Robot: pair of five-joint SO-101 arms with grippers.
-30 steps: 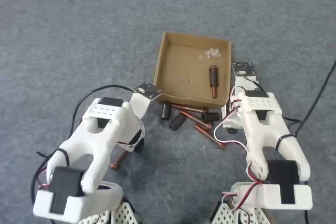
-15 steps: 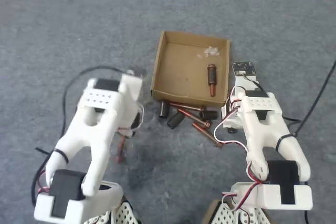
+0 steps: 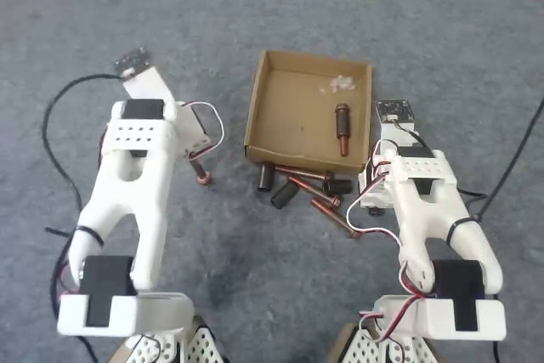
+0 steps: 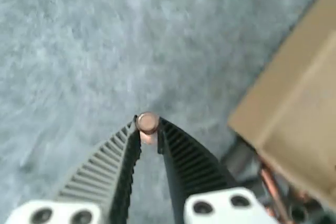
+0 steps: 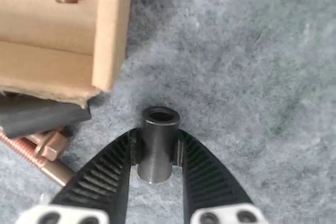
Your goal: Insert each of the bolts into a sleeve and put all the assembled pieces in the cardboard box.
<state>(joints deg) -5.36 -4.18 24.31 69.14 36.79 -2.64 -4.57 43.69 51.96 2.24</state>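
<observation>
Beside the cardboard box: a bolt in one gripper, a sleeve in the other.
Left gripper pinches a copper bolt at its tips over open carpet left of the box. Right gripper clamps an upright dark sleeve just off the box's corner. Both parts look rigid, smooth, probably slippery, and are best held mid-length. Loose bolts and sleeves crowd the box's near wall.

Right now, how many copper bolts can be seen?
5 bolts: one in the left gripper, one inside the cardboard box, three on the carpet beside it. The right arm may hide more.
</observation>
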